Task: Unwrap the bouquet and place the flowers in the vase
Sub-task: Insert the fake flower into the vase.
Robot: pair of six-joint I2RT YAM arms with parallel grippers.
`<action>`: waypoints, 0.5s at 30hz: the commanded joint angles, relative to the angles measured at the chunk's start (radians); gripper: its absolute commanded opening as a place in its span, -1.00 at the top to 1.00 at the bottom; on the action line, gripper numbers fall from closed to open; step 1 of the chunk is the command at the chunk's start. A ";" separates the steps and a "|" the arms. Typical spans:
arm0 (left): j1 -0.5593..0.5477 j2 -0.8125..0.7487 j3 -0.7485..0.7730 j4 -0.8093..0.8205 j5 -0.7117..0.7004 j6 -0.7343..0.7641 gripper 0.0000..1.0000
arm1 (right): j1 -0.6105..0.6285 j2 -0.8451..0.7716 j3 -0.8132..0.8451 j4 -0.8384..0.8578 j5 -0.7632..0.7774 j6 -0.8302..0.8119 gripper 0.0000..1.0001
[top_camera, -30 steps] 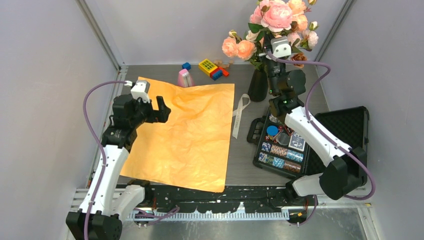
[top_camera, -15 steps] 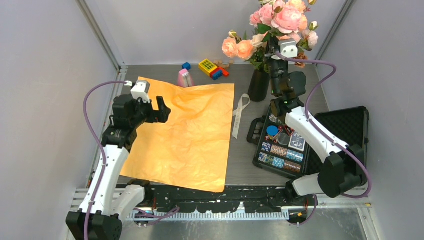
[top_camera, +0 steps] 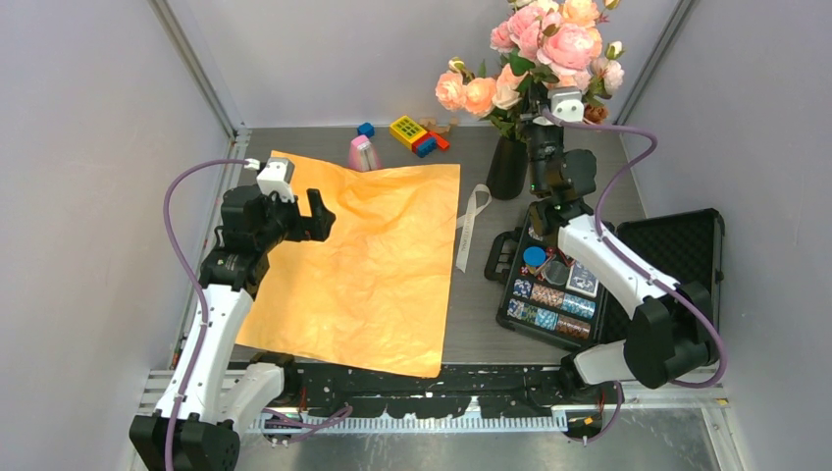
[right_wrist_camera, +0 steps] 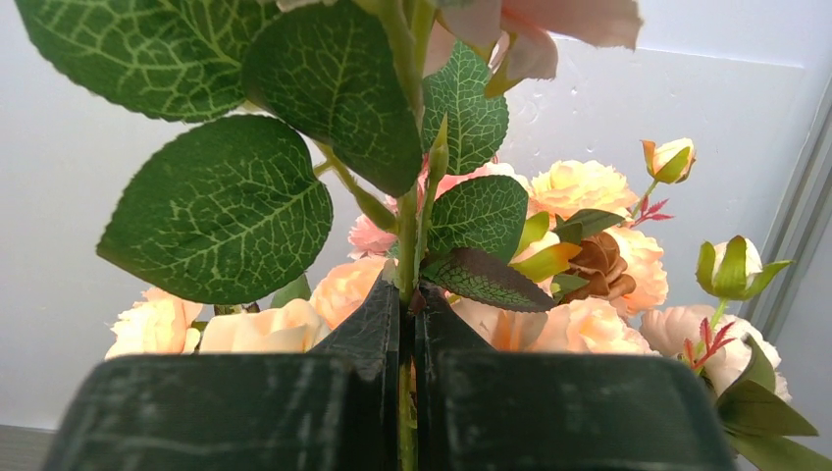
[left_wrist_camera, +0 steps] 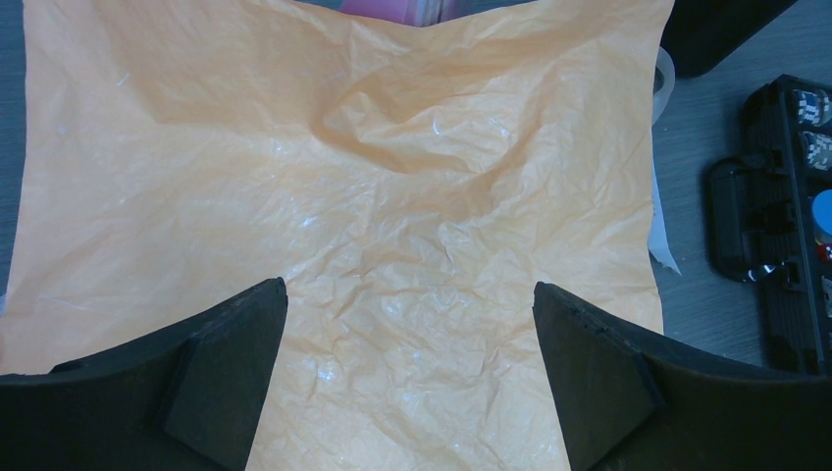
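Observation:
The bouquet's orange paper (top_camera: 368, 250) lies unwrapped and flat on the table, and it fills the left wrist view (left_wrist_camera: 392, 177). Its cream ribbon (top_camera: 471, 221) lies beside it. The black vase (top_camera: 506, 167) stands at the back with peach flowers (top_camera: 471, 93) in it. My right gripper (top_camera: 540, 118) is raised just right of the vase, shut on a green flower stem (right_wrist_camera: 407, 245). That stem's pink roses (top_camera: 564, 44) stand high above the vase. My left gripper (top_camera: 319, 211) hovers open over the paper's left part, its jaws (left_wrist_camera: 408, 287) wide with nothing between them.
A pink metronome (top_camera: 364, 152) and coloured toy blocks (top_camera: 417, 134) sit at the back behind the paper. An open black case (top_camera: 677, 245) with small items (top_camera: 549, 294) lies on the right, under the right arm. Grey walls close in on three sides.
My right gripper has shifted a little to the right with the flower stem, and the pink roses moved with it. The left arm and the paper have not moved.

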 commanded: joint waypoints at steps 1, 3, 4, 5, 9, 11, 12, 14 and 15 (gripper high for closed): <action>0.005 -0.018 -0.002 0.047 0.003 0.003 -0.99 | -0.006 0.010 -0.033 -0.001 0.054 0.028 1.00; 0.005 -0.018 -0.003 0.049 0.005 0.003 -0.99 | -0.007 0.012 -0.045 0.000 0.066 0.027 1.00; 0.005 -0.018 -0.003 0.049 0.005 0.002 -0.99 | -0.007 0.013 -0.050 0.001 0.073 0.026 1.00; 0.005 -0.017 -0.003 0.049 0.005 0.001 -0.99 | -0.007 0.014 -0.058 0.001 0.076 0.027 1.00; 0.005 -0.019 -0.004 0.049 0.006 0.001 -0.99 | -0.007 0.020 -0.081 -0.001 0.087 0.039 1.00; 0.005 -0.019 -0.004 0.049 0.008 0.001 -0.99 | -0.007 0.022 -0.091 -0.005 0.091 0.049 1.00; 0.005 -0.020 -0.004 0.049 0.007 0.001 -0.99 | -0.007 0.024 -0.098 -0.006 0.093 0.052 1.00; 0.005 -0.019 -0.004 0.048 0.006 0.001 -0.99 | -0.007 0.027 -0.106 -0.011 0.094 0.062 1.00; 0.005 -0.020 -0.004 0.048 0.006 0.001 -0.99 | -0.007 0.028 -0.109 -0.012 0.093 0.066 1.00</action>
